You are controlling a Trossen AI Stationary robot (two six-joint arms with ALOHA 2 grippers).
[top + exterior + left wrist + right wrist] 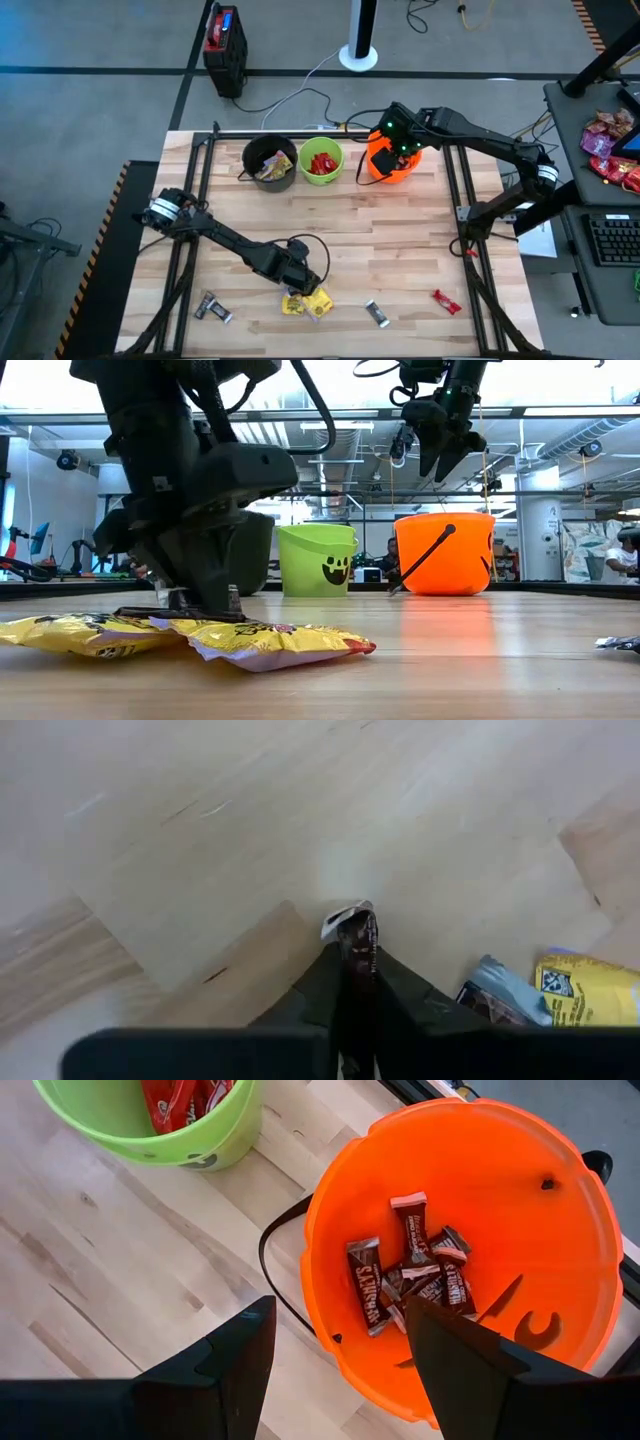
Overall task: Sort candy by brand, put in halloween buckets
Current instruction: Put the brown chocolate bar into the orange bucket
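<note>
Your wooden counter [400, 250] is the biggest thing here. Three buckets stand in a row at its far side. The orange bucket [393, 162] sits right under your right pincer [396, 135]. That pincer hangs over it with its fingers apart and nothing between them. Look down past it and you see dark brown bars [415, 1270] lying in the bottom of the orange bucket. Its thin black handle hangs down on the side toward the green bucket [321, 161], which stands just beside it and holds red bars [322, 163]. The black bucket [269, 163] comes next in the row, farthest from your right pincer, with yellow packets [272, 170] inside.

Your left pincer [300, 274] is down low at the near side of the counter, well apart from the buckets. Its fingers are closed on a small dark bar [358, 942] with a pale wrapper end sticking out. Just beside it lie loose yellow packets [307, 302]. Farther off along the near edge you have two silver bars [213, 309], one more silver bar [376, 314] and a red bar [446, 301].
</note>
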